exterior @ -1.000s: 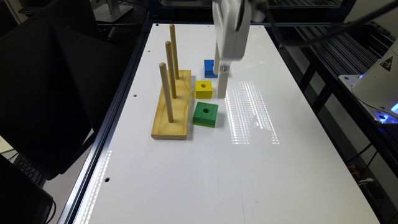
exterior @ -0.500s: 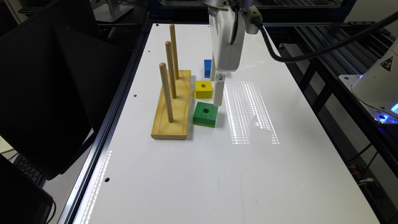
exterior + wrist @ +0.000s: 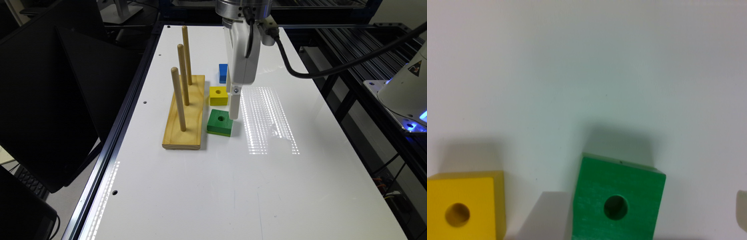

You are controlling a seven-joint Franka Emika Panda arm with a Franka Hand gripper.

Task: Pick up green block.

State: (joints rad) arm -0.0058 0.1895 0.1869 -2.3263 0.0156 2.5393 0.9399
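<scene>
The green block point(image 3: 220, 122) lies flat on the white table point(image 3: 233, 186), its round hole facing up, just off the wooden peg base point(image 3: 185, 113). My gripper point(image 3: 233, 110) hangs low at the block's far corner on the exterior view's right, its tip level with the block's top. In the wrist view the green block point(image 3: 617, 200) sits between two fingertips point(image 3: 545, 220) that stand well apart, one on each side. The gripper is open and holds nothing.
A yellow block point(image 3: 218, 95) with a hole lies just behind the green one, and a blue block point(image 3: 223, 73) lies further back, partly behind the gripper. Three upright pegs point(image 3: 178, 98) rise from the base. Black monitors stand along the exterior view's left.
The gripper has come down towards the green block's far corner. The blocks have not moved.
</scene>
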